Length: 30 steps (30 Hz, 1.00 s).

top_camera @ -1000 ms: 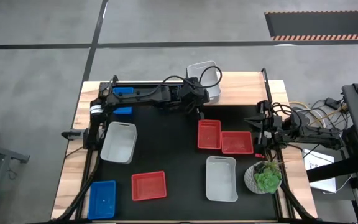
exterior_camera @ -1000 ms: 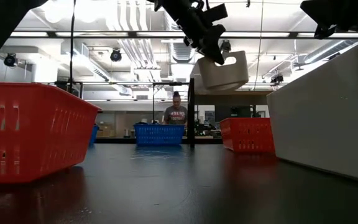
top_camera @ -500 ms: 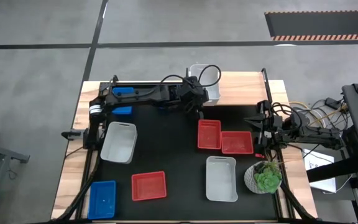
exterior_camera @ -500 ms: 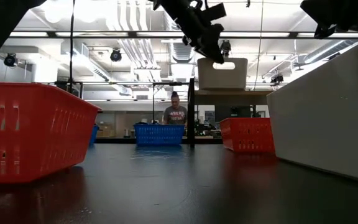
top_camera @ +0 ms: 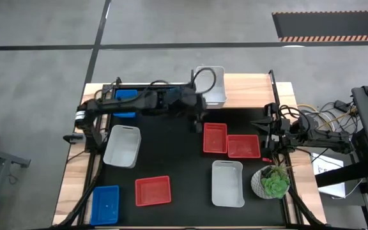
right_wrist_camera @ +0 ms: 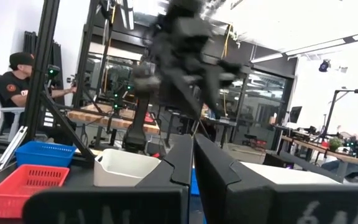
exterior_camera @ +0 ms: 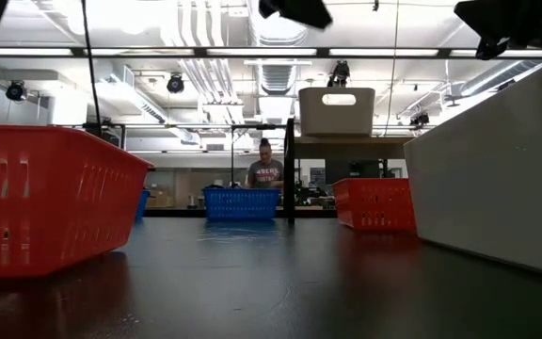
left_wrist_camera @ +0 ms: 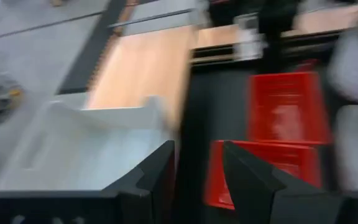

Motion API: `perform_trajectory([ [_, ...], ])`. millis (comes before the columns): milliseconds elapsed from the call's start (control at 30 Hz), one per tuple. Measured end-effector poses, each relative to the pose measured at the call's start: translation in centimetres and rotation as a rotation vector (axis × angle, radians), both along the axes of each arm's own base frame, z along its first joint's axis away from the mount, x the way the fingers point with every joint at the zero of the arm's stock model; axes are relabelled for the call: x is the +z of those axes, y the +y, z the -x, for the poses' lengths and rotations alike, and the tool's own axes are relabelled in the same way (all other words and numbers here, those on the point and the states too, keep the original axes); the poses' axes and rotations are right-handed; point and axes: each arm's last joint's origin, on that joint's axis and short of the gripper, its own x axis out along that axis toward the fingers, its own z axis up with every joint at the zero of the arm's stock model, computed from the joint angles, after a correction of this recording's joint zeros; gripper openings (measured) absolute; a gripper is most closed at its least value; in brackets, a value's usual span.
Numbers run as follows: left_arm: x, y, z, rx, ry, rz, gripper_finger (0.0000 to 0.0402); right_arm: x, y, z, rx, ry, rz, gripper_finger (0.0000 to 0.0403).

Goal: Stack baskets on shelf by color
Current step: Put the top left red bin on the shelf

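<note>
A white basket (top_camera: 211, 84) (exterior_camera: 337, 111) stands level on its bottom on the light-wood shelf (top_camera: 251, 91) (exterior_camera: 346, 141). My left gripper (top_camera: 197, 115) (left_wrist_camera: 197, 168) is open, near the shelf's front left corner and apart from that basket (left_wrist_camera: 86, 149). My right gripper (top_camera: 267, 131) (right_wrist_camera: 192, 155) waits shut at the table's right edge. On the black table lie two red baskets (top_camera: 214, 137) (top_camera: 243, 145) side by side, a third red one (top_camera: 153, 190), two white ones (top_camera: 121, 145) (top_camera: 227, 183) and blue ones (top_camera: 126, 96) (top_camera: 105, 203).
A potted green plant (top_camera: 273, 182) stands at the near right, beside the white basket there. The shelf's black post (exterior_camera: 290, 179) rises at the table's far side. People show in the room beyond the table (exterior_camera: 265, 171) (right_wrist_camera: 17, 81).
My left gripper has opened and let go of the white basket. The basket hung tilted a second ago and now stands level on the shelf. The gripper has drawn back from it toward the table's left and near side, and has risen to the top edge of the low view.
</note>
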Motion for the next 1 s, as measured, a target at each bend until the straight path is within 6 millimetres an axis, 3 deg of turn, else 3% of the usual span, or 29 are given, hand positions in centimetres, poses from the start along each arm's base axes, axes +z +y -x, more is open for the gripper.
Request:
perform_trajectory([
  [133, -0.6, -5.3, 1.4, -0.121, 0.019, 0.049, 0.0119, 0.0, 0.0, 0.0, 0.000, 0.005, -0.001, 0.0009],
  [267, -3.1, -10.5, 3.0, -0.245, 0.077, 0.061, 0.0119, -0.1, 0.0, 0.0, 0.007, 0.010, -0.028, 0.0009],
  [467, -7.3, -15.3, 5.4, -0.361, 0.035, 0.077, 0.0118, -0.4, 0.0, -0.1, 0.019, 0.039, -0.075, 0.0009],
  [633, -10.3, -15.9, 7.7, -0.402, -0.043, 0.078, 0.0118, -0.6, 0.0, -0.2, 0.019, 0.058, -0.076, 0.0009],
  [1000, -12.6, -11.5, 14.7, -0.388, -0.302, 0.076, 0.0118, -0.4, 0.0, -0.3, 0.037, 0.045, -0.089, 0.0009],
])
